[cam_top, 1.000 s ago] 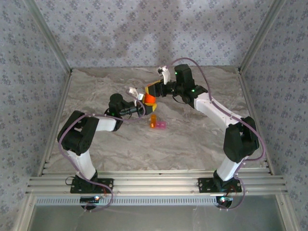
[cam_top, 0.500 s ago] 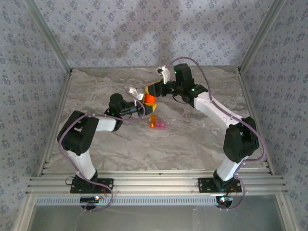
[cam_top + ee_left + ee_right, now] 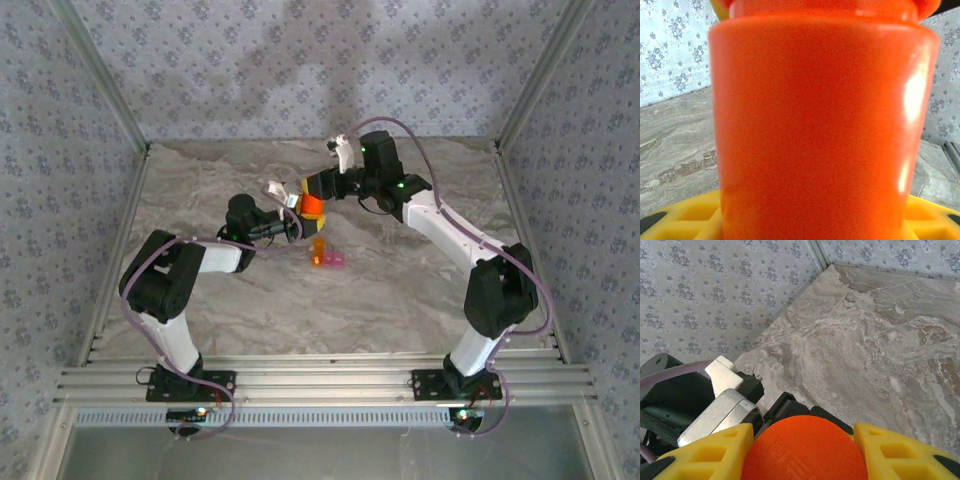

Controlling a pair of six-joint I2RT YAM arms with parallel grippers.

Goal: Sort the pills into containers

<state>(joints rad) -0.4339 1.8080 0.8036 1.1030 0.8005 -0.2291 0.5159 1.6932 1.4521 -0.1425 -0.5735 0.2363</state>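
Note:
An orange-red cylindrical bottle (image 3: pixel 312 206) is held above the table between both arms. My left gripper (image 3: pixel 301 212) is shut on its body, which looms close in the left wrist view as the bottle (image 3: pixel 820 120), with my yellow fingers (image 3: pixel 685 217) at its foot. My right gripper (image 3: pixel 319 184) is shut on the bottle's round orange cap (image 3: pixel 805 440), one yellow finger on each side of it. The containers (image 3: pixel 328 256), a tiny orange and pink joined pair, lie on the table just in front of the bottle. The pills are hidden.
The marble table (image 3: pixel 400 290) is walled by patterned panels on three sides. An aluminium rail (image 3: pixel 320 385) with both arm bases runs along the near edge. The left arm's wrist (image 3: pixel 715 405) sits close under my right gripper.
The right gripper has turned slightly on the bottle's cap. The left arm, the bottle and the containers have stayed put.

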